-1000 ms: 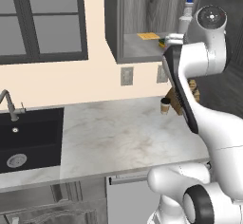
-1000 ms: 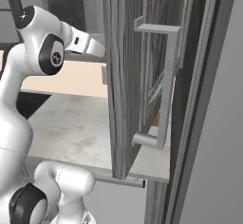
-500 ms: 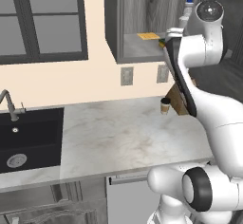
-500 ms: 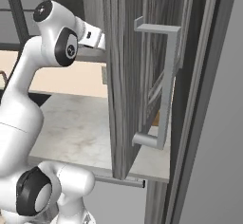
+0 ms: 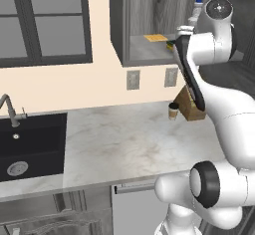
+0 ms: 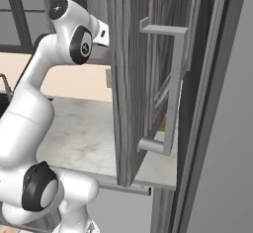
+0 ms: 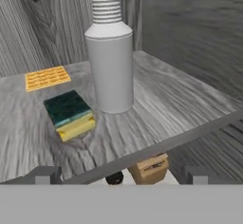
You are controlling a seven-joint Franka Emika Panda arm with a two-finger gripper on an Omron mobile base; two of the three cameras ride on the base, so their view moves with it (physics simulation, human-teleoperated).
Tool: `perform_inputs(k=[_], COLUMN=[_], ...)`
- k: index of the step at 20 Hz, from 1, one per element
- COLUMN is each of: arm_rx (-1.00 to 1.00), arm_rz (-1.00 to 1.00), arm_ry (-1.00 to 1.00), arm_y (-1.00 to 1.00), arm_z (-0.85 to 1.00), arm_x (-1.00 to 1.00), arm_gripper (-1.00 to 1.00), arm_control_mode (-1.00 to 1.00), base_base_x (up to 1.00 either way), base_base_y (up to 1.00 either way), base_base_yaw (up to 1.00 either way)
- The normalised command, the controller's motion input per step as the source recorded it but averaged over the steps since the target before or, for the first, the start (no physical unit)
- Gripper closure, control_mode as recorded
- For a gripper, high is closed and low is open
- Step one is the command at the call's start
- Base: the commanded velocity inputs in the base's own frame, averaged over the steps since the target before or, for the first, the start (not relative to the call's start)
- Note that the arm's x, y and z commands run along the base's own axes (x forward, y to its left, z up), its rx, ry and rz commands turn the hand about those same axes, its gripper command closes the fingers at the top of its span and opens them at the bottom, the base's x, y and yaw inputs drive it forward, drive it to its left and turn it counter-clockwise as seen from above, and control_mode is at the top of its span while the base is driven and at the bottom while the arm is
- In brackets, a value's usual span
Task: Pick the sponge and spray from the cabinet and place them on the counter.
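Observation:
In the hand view the sponge (image 7: 70, 114), yellow with a dark green top, lies on the grey shelf of the cabinet (image 7: 190, 104). Just behind it and to its right stands the spray (image 7: 110, 71), its pale ribbed neck running out of the top of the frame. My gripper (image 7: 121, 175) is open in front of the shelf edge, its fingertips (image 7: 45, 174) wide apart and nothing between them. From the left base view my hand (image 5: 182, 32) is at the open cabinet (image 5: 119, 25), above the counter (image 5: 124, 144).
A thin yellow waffle (image 7: 46, 77) lies further back on the shelf. A paper cup (image 5: 173, 110) and a wooden block (image 5: 190, 104) stand on the counter under the cabinet. The black sink (image 5: 30, 144) is at the left. The open cabinet door (image 6: 133, 79) fills the right base view.
The arm has risen and stretched up, bringing the hand a little higher and closer to the cabinet shelf. The gripper stays open.

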Motion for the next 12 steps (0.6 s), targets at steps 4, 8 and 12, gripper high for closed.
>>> perform_inputs(k=[4, 8, 12], arm_rx=[-0.01, -0.01, -0.02], arm_rz=[-0.07, -0.05, -0.01], arm_ry=[-0.04, -0.04, -0.01], arm_y=[-0.08, -0.02, 0.01], arm_z=[0.0, 0.0, -0.02], arm_x=[0.35, 0.31, 0.34], arm_gripper=[-1.0, -1.0, -1.0], arm_control_mode=[-1.0, -1.0, -1.0], base_base_x=[0.0, 0.0, 0.0], base_base_y=[0.0, 0.0, 0.0], base_base_yaw=[0.0, 0.0, 0.0])
